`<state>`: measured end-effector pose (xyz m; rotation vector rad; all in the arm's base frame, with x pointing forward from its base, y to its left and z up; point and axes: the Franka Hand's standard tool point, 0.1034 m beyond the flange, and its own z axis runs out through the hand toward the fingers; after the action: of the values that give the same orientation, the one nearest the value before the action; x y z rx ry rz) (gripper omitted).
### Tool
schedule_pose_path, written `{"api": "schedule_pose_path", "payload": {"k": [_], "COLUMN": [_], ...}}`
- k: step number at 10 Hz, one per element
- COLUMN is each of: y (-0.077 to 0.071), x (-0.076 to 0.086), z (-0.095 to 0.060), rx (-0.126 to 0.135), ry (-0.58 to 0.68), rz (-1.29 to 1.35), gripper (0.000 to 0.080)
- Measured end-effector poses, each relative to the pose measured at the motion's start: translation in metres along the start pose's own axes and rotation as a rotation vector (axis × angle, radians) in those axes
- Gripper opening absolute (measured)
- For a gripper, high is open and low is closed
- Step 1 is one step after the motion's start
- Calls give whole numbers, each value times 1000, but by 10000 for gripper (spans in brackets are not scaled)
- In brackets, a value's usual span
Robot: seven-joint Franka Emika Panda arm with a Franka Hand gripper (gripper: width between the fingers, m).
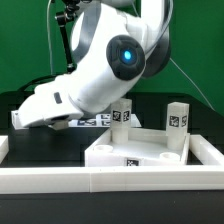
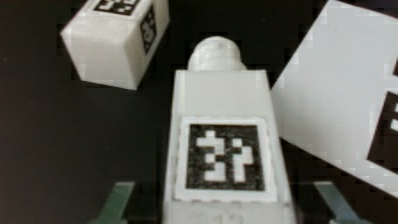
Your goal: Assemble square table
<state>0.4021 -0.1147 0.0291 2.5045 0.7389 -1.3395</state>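
White leg [image 2: 222, 120] inside end effector [image 2: 222, 208]; second leg [image 2: 111, 45], slab [image 2: 329, 100] flank it.

A low white border wall [image 1: 110, 182] runs across the front of the black table [image 1: 40, 145], and 1 end turns back at the exterior view's left. Behind the wall, well apart from it, lies a flat marker board [image 1: 93, 121], mostly hidden. Far beyond the wall hangs a green curtain [image 1: 25, 50].

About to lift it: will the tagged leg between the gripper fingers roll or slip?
The leg looks like rigid moulded plastic, so it is probably stiff and light. Its flat sides suggest it won't roll. The smooth faces might slip in the gripper if squeezed weakly.
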Motion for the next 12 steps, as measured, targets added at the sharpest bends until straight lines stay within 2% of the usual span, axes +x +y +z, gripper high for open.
{"api": "schedule_pose_path", "payload": {"k": [2,4,6,7,9,11,12], "y": [10,12,20,21,27,35,37], "x": [-15,-15,-11,-13,-22,-19,-19], "z": [-20,-24,-29,-32,-59,-77,-77], "rx": [3,-1,-24,-25,-24,-77,-80], "ry": [37,55,212,275,395,504,586], "rz": [3,5,7,-3,8,-7,-3], "gripper": [290,290,290,290,290,290,290]}}
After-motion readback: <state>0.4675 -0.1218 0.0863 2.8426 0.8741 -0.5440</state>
